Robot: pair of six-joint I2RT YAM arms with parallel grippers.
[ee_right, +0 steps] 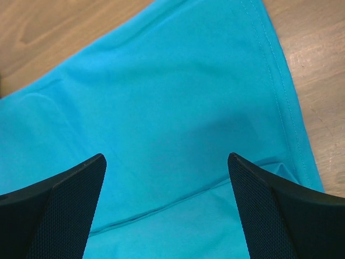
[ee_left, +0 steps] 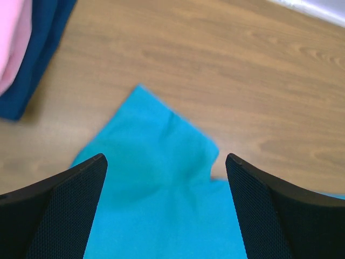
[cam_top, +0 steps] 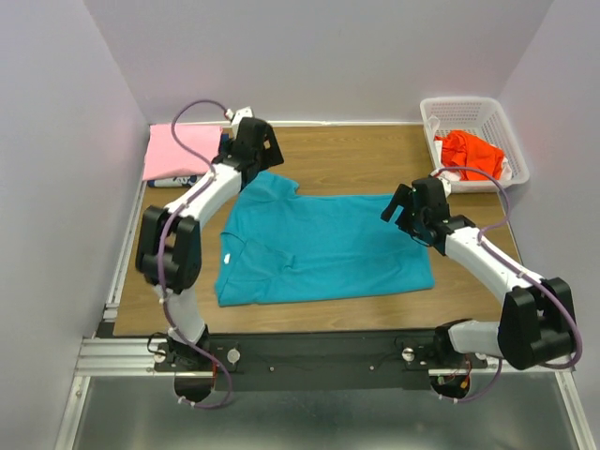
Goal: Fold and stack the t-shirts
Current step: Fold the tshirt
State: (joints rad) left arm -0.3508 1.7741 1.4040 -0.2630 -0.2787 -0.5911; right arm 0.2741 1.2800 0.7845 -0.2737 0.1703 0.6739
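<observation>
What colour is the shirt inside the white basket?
Orange-red shirt, seen best in the top external view.

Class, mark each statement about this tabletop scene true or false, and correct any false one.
1. The teal t-shirt lies spread on the table. True.
2. The pink t-shirt lies on a dark blue t-shirt. True.
3. The orange-red t-shirt rests on the pink t-shirt. False: it sits in the white basket.
4. The left gripper is shut on the teal t-shirt. False: it is open above it.
5. The right gripper is open over teal cloth. True.
</observation>
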